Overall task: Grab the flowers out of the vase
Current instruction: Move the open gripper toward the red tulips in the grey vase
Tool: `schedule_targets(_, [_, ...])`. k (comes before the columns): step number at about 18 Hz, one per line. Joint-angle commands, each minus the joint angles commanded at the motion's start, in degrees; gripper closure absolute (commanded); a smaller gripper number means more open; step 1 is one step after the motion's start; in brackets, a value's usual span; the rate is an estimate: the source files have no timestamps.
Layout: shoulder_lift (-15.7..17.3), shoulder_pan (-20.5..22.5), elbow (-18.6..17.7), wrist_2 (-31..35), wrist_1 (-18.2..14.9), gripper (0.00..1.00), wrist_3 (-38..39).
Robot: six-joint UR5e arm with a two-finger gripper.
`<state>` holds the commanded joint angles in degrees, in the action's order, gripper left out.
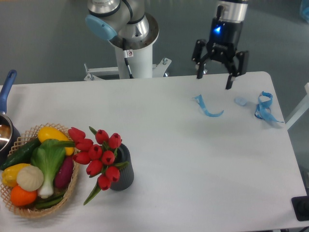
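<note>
Gripper point(214, 82) spread wide, empty, well apart from flowers point(96, 154). Best approach: descend over the vase point(123, 171), clamp the stems.

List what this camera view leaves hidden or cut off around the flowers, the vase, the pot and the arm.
- Stems of the flowers: hidden inside the vase and behind the buds.
- Blue-handled pot: cut off by the left edge; its contents are unclear.
- Arm above the gripper: cut off by the top edge.
- Black object at the lower right: cut off by the right edge, unidentifiable.
- Basket: its floor is covered by vegetables.
</note>
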<state>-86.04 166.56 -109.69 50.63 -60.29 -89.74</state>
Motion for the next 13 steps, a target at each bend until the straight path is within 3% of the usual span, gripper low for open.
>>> schedule_targets(6, [-4.30, -5.53, -0.09, -7.83, 0.35, 0.00, 5.80])
schedule_targets(11, [-8.70, -11.33, 0.61, -8.09, 7.90, 0.00, 12.38])
schedule_targets(13, [-10.01, -13.09, 1.23, -8.10, 8.88, 0.00, 15.63])
